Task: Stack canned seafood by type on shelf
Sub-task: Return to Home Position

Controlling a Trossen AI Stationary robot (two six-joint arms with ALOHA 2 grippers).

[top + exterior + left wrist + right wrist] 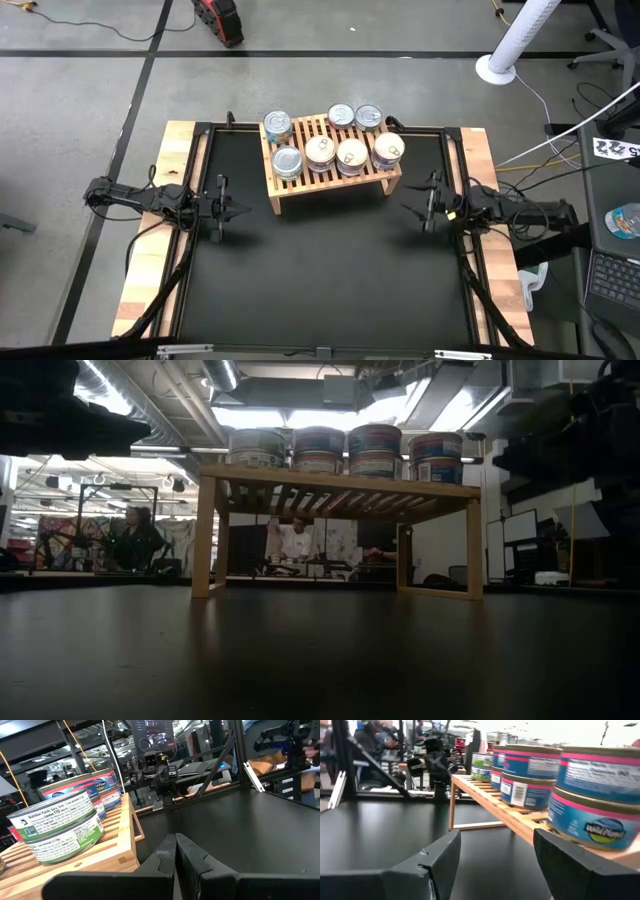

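Observation:
The light-wood shelf (335, 178) stands on its legs at the far middle of the black table. Several tins of canned seafood (320, 152) sit on its slatted top. In the low view they show as stacks two high (346, 452), with blue and teal labels. My left gripper (243, 211) is shut and empty, level, left of the shelf; its wrist view shows a green-labelled stack (60, 827) at the shelf's near left corner. My right gripper (408, 210) is open and empty, level, right of the shelf, beside blue-and-pink tins (592, 800).
Wooden rails (170, 200) run along the table's left and right sides. The near half of the black tabletop (320, 290) is bare. A laptop (612, 280) and cables lie beyond the right rail. In the low view, people (295, 540) are in the room behind.

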